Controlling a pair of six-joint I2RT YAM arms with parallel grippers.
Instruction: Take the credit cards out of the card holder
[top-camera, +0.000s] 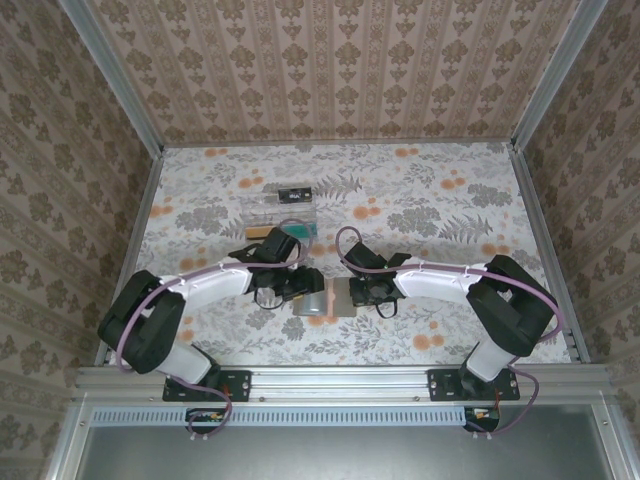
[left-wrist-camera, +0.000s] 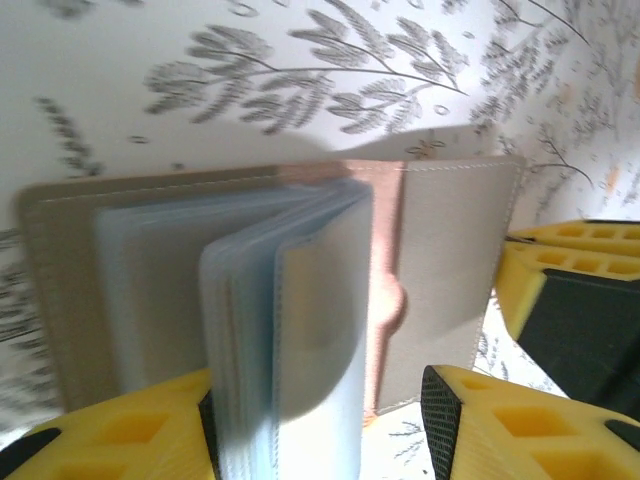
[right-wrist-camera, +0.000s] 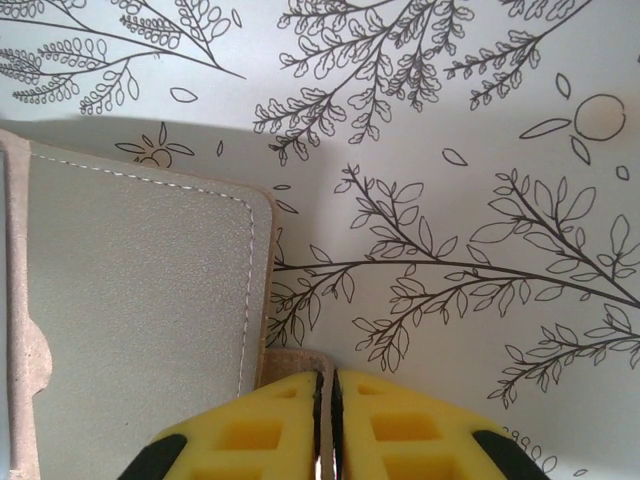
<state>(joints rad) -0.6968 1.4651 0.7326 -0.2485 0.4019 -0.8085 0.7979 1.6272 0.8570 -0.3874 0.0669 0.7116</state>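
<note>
Taupe outside and pale grey-blue within, the card holder (left-wrist-camera: 450, 260) lies open on the floral counter (right-wrist-camera: 450, 150) between both hands. Its clear sleeves (left-wrist-camera: 290, 330) stand upright between the parted fingers of the left hand (left-wrist-camera: 320, 385). The right hand (right-wrist-camera: 325, 385) is closed, its fingertips at the holder's edge; I cannot tell whether they pinch it.

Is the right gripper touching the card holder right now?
Touching. In the right wrist view, the taupe edge of the card holder runs straight into the shut right gripper, no gap.
</note>
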